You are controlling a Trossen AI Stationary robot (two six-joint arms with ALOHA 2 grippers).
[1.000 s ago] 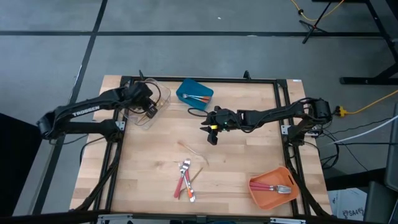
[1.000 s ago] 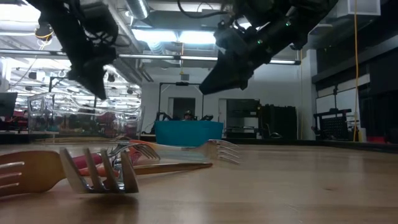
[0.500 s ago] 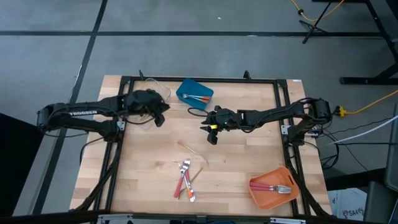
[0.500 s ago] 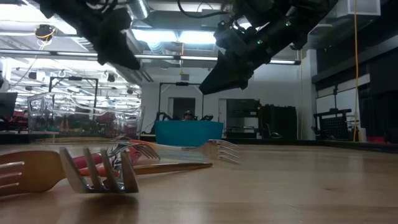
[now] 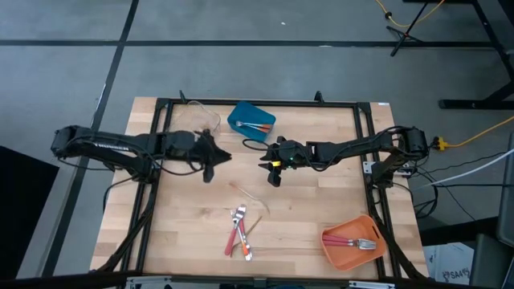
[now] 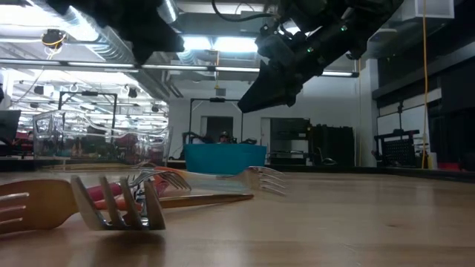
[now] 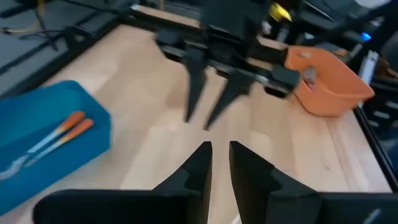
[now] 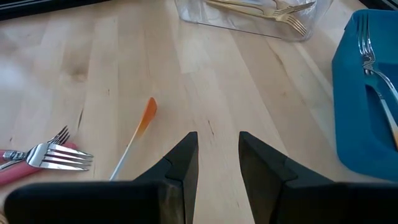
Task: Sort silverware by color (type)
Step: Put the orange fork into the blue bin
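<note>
Both hands empty, fingers narrowly apart: left hand (image 5: 210,163), right hand (image 5: 272,171). Forks (image 5: 239,231) loose on bench (image 5: 321,201); blue bin (image 5: 250,120) beside.

A pale wooden butcher-block table (image 5: 313,217) edged by a black metal frame (image 5: 257,103) carries three bins. A clear plastic bin (image 5: 195,122) sits near the far left, a blue plastic bin (image 5: 250,120) just beside it at the far middle, and an orange plastic bin (image 5: 351,238) at the near right corner. A loose orange-handled utensil (image 5: 246,193) lies mid-table, and a small cluster of red-handled and gold forks (image 5: 239,233) lies nearer the front edge.
</note>
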